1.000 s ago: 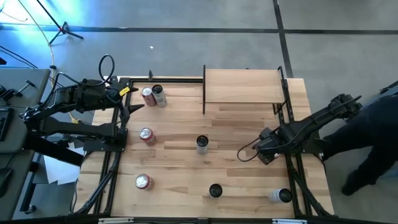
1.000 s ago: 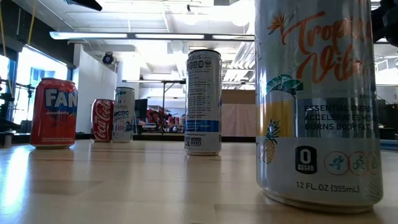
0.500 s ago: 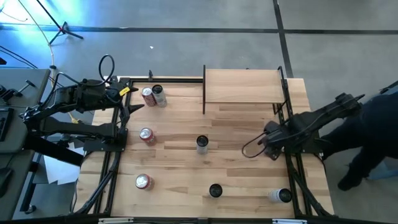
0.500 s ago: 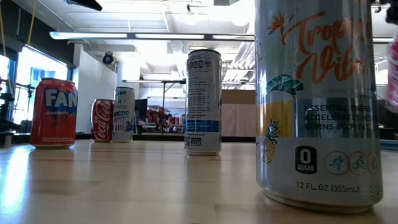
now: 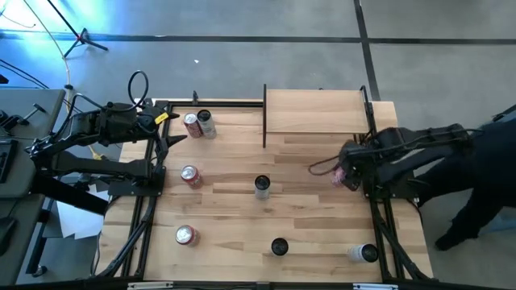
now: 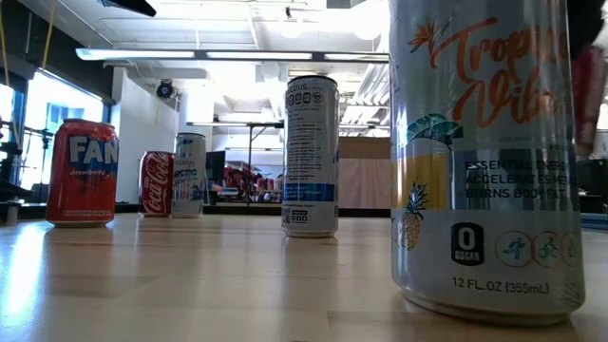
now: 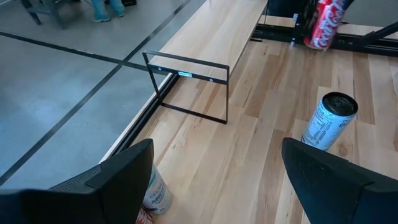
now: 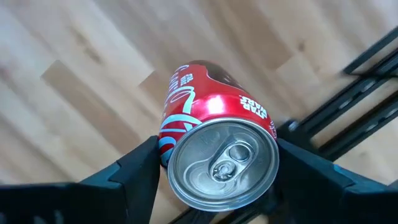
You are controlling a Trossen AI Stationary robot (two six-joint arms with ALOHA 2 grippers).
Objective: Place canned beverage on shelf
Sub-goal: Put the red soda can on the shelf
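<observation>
Right claw carrying a red cola can toward the shelf at the table's back edge.

Largest first: our table point(image 5: 306, 217) holds the shelf point(image 5: 314, 111) at its far side. The shelf lies just beyond our right claw point(image 5: 348, 171), which is clamped on the red cola can point(image 8: 211, 146) and is by far the nearer arm. The can's long axis points at the wrist camera, its top facing us. Our left claw point(image 7: 211, 180) waits wide and empty near the far-left corner. Hidden: the can's base, and how high it hangs above the table.
</observation>
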